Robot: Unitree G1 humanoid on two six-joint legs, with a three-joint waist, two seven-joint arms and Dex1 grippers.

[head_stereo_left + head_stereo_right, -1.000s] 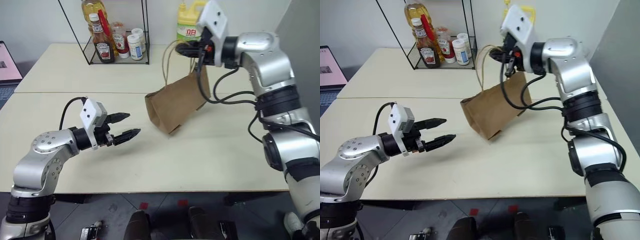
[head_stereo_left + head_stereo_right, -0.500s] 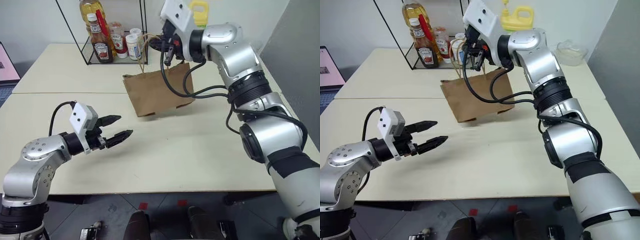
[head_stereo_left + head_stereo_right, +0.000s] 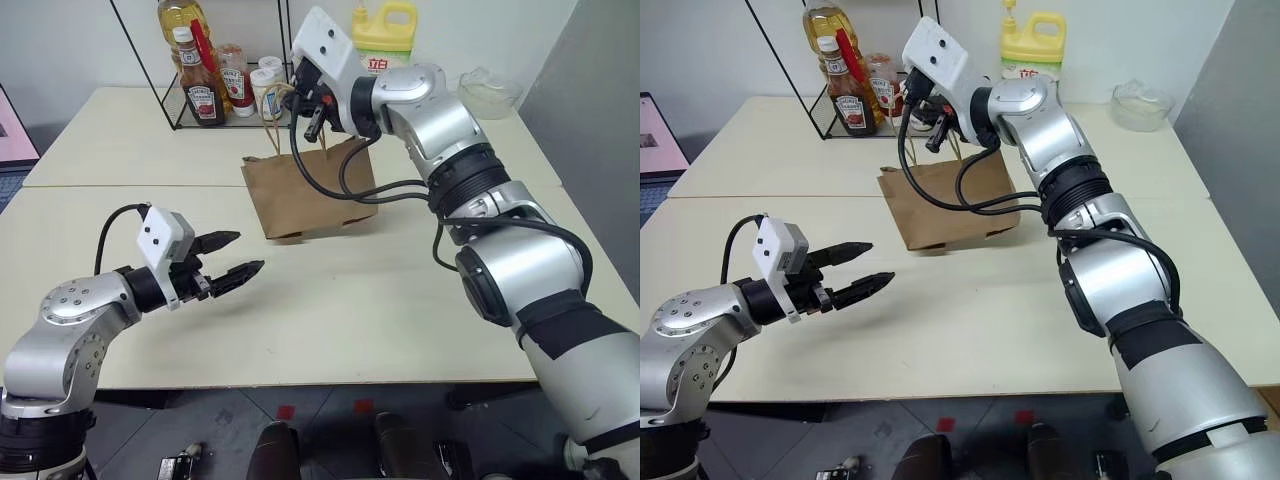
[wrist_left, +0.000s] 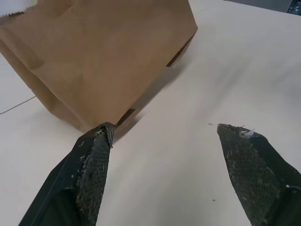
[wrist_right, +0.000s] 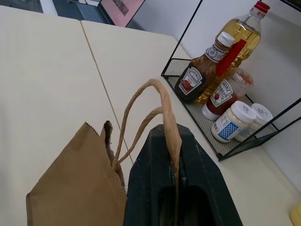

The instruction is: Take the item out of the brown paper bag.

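Nearest me, my left gripper (image 3: 232,255) is hovering partly open over the table (image 3: 400,300), while beyond it my right gripper (image 3: 303,100), clamped shut, is pinching the cord handles (image 5: 160,101) of the bag (image 3: 305,190), a grip my right wrist view is showing close up.

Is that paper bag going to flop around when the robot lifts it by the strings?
Probably a bit. The brown paper bag hangs from thin cord handles pinched in the right gripper, so it could swing. Its creased paper looks thin, likely crumpling easily.
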